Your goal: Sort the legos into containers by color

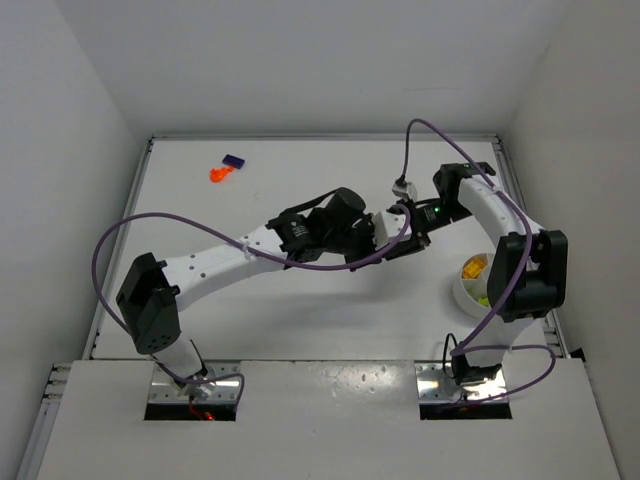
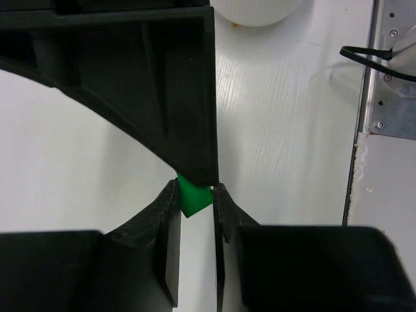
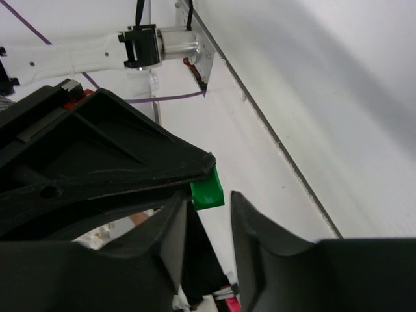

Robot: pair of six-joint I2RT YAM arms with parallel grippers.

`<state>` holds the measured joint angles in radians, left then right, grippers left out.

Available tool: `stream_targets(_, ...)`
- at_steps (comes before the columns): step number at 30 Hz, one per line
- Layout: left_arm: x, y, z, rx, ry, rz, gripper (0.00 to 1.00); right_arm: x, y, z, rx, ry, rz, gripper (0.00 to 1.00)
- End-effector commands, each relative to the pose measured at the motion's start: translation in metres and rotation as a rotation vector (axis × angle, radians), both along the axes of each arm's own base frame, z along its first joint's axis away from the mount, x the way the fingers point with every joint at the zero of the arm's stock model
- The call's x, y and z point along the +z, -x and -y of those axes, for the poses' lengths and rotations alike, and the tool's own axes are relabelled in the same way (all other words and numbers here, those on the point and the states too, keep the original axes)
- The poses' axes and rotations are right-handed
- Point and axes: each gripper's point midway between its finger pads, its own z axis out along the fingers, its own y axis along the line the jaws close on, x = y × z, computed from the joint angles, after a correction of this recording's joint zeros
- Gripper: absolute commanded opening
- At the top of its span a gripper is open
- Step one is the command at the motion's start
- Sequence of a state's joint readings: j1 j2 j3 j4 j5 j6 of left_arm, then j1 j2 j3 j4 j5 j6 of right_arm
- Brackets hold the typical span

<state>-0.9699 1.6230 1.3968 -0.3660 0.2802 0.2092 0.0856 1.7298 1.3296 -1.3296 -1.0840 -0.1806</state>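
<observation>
A small green lego (image 2: 194, 199) sits between the fingertips of my left gripper (image 2: 195, 194), which is shut on it above the middle of the table. My right gripper (image 3: 209, 207) meets it head-on. Its jaws straddle the same green lego (image 3: 208, 189), and a gap shows on the right side. In the top view both grippers (image 1: 390, 235) touch noses and hide the brick. An orange lego (image 1: 217, 174) and a dark blue lego (image 1: 233, 160) lie at the far left. The white dish (image 1: 462, 292) with yellow pieces in it sits at the right edge.
The right arm's forearm (image 1: 525, 275) hangs over part of the dish. Purple cables (image 1: 110, 250) loop around both arms. White walls close the table on three sides. A metal strip (image 2: 390, 78) runs along the table's right edge.
</observation>
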Motion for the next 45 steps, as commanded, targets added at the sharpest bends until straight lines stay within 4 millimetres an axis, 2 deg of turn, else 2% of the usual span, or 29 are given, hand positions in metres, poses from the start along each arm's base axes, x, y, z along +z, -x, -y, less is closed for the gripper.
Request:
stream_targets(1, 0.022, -0.001, 0.007, -0.018, 0.056, 0.032, 0.0, 0.005, -0.005, -0.004, 0.011, -0.013, 0.042, 0.36)
stream_targets(2, 0.022, -0.001, 0.007, -0.014, 0.058, 0.024, 0.0, 0.005, -0.005, -0.004, 0.011, -0.013, 0.042, 0.4)
stream_targets(7, 0.022, 0.001, 0.008, -0.023, 0.062, 0.02, 0.0, 0.008, -0.006, -0.006, 0.008, -0.03, 0.03, 0.4)
stream_targets(9, 0.022, 0.001, 0.008, -0.023, 0.062, 0.02, 0.0, 0.008, -0.006, -0.006, 0.011, -0.032, 0.038, 0.36)
stream_targets(13, 0.027, 0.009, 0.011, -0.046, 0.078, 0.007, 0.0, 0.009, -0.006, -0.008, 0.008, -0.05, 0.016, 0.35)
stream_targets(18, 0.027, 0.01, 0.011, -0.053, 0.08, 0.003, 0.0, 0.01, -0.007, -0.008, 0.018, -0.064, 0.032, 0.26)
stream_targets(21, 0.027, 0.01, 0.011, -0.054, 0.08, 0.003, 0.0, 0.012, -0.006, -0.009, 0.02, -0.074, 0.032, 0.16)
stream_targets(22, 0.027, 0.01, 0.011, -0.054, 0.08, 0.003, 0.05, 0.012, -0.006, -0.009, 0.02, -0.074, 0.032, 0.11)
stream_targets(23, 0.027, 0.01, 0.011, -0.054, 0.08, 0.003, 0.16, 0.014, -0.004, -0.008, 0.025, -0.076, 0.043, 0.09)
stream_targets(24, 0.023, 0.009, 0.009, -0.044, 0.07, 0.003, 0.46, 0.014, -0.004, -0.008, 0.025, -0.076, 0.043, 0.08)
stream_targets(26, 0.023, 0.008, 0.009, -0.031, 0.069, -0.002, 0.64, 0.019, -0.007, -0.002, 0.006, -0.066, 0.086, 0.03)
stream_targets(27, 0.019, 0.005, 0.006, -0.022, 0.062, -0.007, 0.82, 0.016, -0.005, 0.001, 0.013, -0.031, 0.1, 0.03)
stream_targets(28, 0.024, 0.0, 0.001, 0.009, 0.073, -0.011, 0.9, 0.02, -0.004, 0.003, 0.012, -0.016, 0.134, 0.02)
stream_targets(29, 0.02, -0.009, -0.006, 0.051, 0.072, -0.038, 1.0, 0.021, -0.006, 0.004, 0.009, 0.001, 0.168, 0.02)
stream_targets(31, 0.034, -0.02, -0.016, 0.086, 0.117, -0.053, 1.0, 0.02, -0.008, 0.012, -0.008, 0.065, 0.206, 0.0)
stream_targets(32, 0.034, -0.026, -0.021, 0.104, 0.128, -0.074, 1.0, 0.024, -0.007, 0.016, -0.024, 0.088, 0.226, 0.0)
stream_targets(33, 0.05, -0.041, -0.036, 0.154, 0.17, -0.085, 1.0, 0.019, -0.012, 0.022, -0.031, 0.142, 0.261, 0.0)
stream_targets(35, 0.058, -0.055, -0.048, 0.211, 0.21, -0.113, 1.0, 0.019, -0.019, 0.034, -0.071, 0.215, 0.286, 0.0)
stream_targets(36, 0.056, -0.073, -0.062, 0.307, 0.229, -0.156, 1.0, 0.016, -0.023, 0.043, -0.083, 0.292, 0.324, 0.0)
stream_targets(37, 0.059, -0.085, -0.074, 0.391, 0.241, -0.158, 1.0, 0.017, -0.029, 0.051, -0.103, 0.337, 0.337, 0.0)
stream_targets(38, 0.058, -0.095, -0.082, 0.451, 0.249, -0.171, 1.0, 0.011, -0.033, 0.068, -0.127, 0.441, 0.351, 0.0)
stream_targets(39, 0.053, -0.109, -0.098, 0.521, 0.253, -0.188, 1.0, 0.007, -0.034, 0.075, -0.13, 0.49, 0.353, 0.0)
stream_targets(40, 0.054, -0.112, -0.104, 0.525, 0.265, -0.206, 1.0, 0.01, -0.037, 0.091, -0.165, 0.582, 0.387, 0.0)
stream_targets(42, 0.05, -0.117, -0.12, 0.511, 0.257, -0.229, 1.0, 0.011, -0.04, 0.11, -0.204, 0.685, 0.424, 0.0)
stream_targets(43, 0.047, -0.12, -0.121, 0.505, 0.257, -0.246, 1.0, 0.006, -0.038, 0.119, -0.211, 0.734, 0.43, 0.0)
stream_targets(44, 0.042, -0.12, -0.125, 0.508, 0.253, -0.258, 1.0, 0.006, -0.038, 0.14, -0.244, 0.844, 0.456, 0.0)
stream_targets(45, 0.046, -0.119, -0.125, 0.506, 0.259, -0.251, 1.0, 0.004, -0.035, 0.152, -0.261, 0.896, 0.45, 0.0)
